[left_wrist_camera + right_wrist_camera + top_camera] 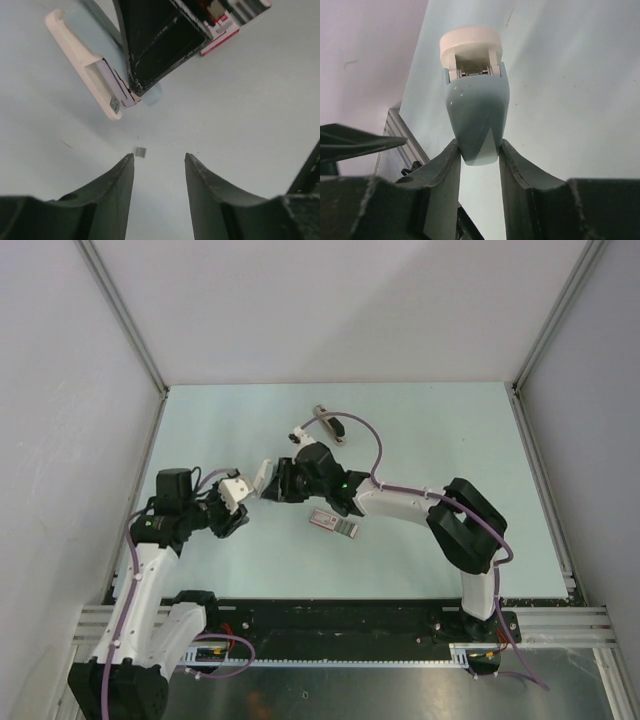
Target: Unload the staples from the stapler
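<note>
**While the stapler is held up, a piece of the staples lies loose on the table**

So that the contents can fall out, as I judge it, the right gripper is closed firmly on the pale blue tail of the stapler. It holds the stapler out over the table with the cream top part at the far end. The right wrist view shows a metal channel under that cream part. Whether any staples sit in it cannot be told.

In the left wrist view, one small grey piece of the staples lies on the surface near the stapler's tip, apart from it. The left gripper hangs well above that piece. Its jaws are parted to a moderate gap with nothing between them, a placement that suits collecting the piece or steadying the stapler.

The pink-and-white box lies near the right arm's wrist, touched by neither gripper. A slim tan-and-black tool lies well apart at the far side, and its purpose cannot be told.

Assessment: unloading is in hand, and completion is not confirmed.
</note>
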### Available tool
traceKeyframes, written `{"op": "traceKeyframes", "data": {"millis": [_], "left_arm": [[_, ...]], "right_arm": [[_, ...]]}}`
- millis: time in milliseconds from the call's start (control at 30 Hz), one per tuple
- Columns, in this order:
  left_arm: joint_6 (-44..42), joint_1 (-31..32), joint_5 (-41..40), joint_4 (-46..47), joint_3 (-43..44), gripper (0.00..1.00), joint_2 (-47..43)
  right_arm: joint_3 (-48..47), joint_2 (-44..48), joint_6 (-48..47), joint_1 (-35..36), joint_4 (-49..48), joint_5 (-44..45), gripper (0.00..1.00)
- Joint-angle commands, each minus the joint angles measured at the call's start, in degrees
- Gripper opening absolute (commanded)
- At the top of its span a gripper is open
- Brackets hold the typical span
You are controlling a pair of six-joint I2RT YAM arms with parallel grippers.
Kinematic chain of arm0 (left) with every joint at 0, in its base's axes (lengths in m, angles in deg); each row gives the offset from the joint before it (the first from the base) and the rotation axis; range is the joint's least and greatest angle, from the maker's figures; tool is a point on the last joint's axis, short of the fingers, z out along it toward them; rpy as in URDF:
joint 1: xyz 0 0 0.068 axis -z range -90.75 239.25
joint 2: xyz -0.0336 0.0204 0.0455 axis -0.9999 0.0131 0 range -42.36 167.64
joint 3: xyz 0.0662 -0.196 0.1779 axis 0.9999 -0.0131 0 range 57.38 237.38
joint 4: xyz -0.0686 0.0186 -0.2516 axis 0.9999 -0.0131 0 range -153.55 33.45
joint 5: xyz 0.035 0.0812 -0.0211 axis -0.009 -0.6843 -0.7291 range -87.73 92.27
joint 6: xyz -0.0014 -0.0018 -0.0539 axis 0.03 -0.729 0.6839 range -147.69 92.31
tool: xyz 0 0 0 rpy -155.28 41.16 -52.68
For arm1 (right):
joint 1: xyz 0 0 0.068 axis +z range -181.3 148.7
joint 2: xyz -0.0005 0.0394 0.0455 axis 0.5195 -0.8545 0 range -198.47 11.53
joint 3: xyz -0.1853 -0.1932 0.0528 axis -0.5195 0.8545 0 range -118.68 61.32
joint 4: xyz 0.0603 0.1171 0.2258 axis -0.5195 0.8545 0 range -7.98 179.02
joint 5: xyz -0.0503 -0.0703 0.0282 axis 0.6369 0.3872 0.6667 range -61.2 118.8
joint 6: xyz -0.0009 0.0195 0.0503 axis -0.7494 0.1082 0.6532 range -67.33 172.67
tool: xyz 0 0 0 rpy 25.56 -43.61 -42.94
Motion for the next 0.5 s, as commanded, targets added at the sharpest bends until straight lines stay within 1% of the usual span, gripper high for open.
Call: {"op": "traceKeyframes", "data": {"millis": [0,133,233,267,300,333,367,400,467], "left_arm": [[10.3,0.28,4.78,-2.77,7.56,0.51,-2.35],[18.02,-0.4,3.35,-2.7,13.99,0.56,-1.72],[21.99,-1.36,1.67,-2.73,16.8,0.6,-0.62],[22.96,-2.32,0.44,-2.69,17.65,0.68,-0.17],[24.19,-3.23,-1.62,-2.63,18.51,0.82,0.36],[25.38,-4.27,-3.75,-2.59,19.6,0.91,1.16],[26.15,-5.53,-5.0,-2.58,20.76,0.95,2.04],[26.89,-7.48,-5.09,-2.61,21.77,0.97,2.74],[28.1,-12.59,-2.37,-2.57,23.59,0.99,3.77]], "right_arm": [[-7.82,1.08,-3.26,0.39,7.05,2.93,0.0],[-23.48,-7.36,-10.55,2.13,30.07,9.95,0.0],[-32.59,-14.13,-12.53,3.3,41.55,14.35,0.0],[-34.66,-15.71,-12.79,3.6,43.67,15.29,0.0],[-36.27,-17.07,-13.09,3.93,45.39,16.16,0.0],[-37.99,-18.28,-13.38,4.26,47.04,17.35,0.0],[-40.39,-19.59,-13.74,4.57,48.66,18.46,0.0],[-42.78,-20.99,-14.19,4.8,50.52,19.42,0.0],[-48.06,-24.39,-14.89,5.14,54.54,20.99,0.0]]}}
